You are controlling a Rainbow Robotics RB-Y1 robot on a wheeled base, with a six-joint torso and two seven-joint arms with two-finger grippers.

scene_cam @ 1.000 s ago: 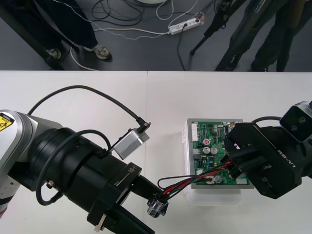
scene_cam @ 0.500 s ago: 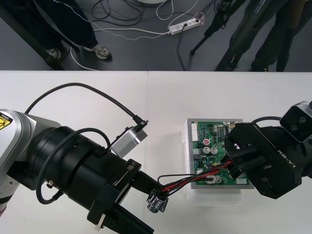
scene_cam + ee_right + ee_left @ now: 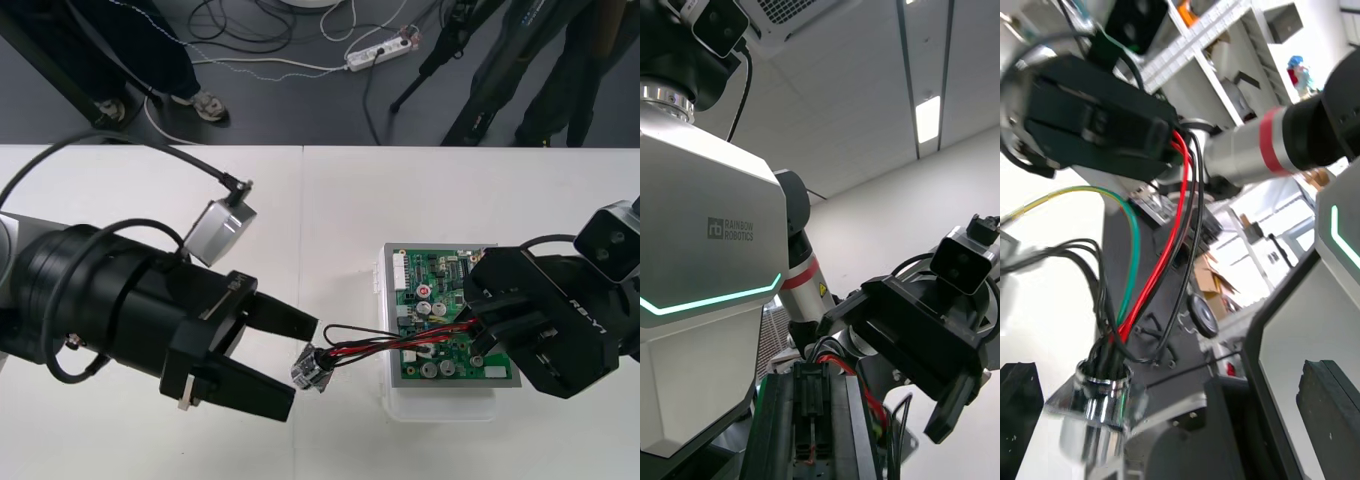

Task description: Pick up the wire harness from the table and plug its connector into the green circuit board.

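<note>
Pulled back, left gripper [image 3: 292,364] is spread wide off one round metal socket [image 3: 312,370]; plug [image 3: 811,405] is pinched by right gripper [image 3: 479,337].

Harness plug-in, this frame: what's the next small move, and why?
Probably draw the open left hand further back while the right hand holds the harness high above the green circuit board. The right hand grips the plug over the board's right side, the wires run to the socket, and the left hand stands open at the socket, so nothing holds it back. The plug isn't seated yet.
</note>
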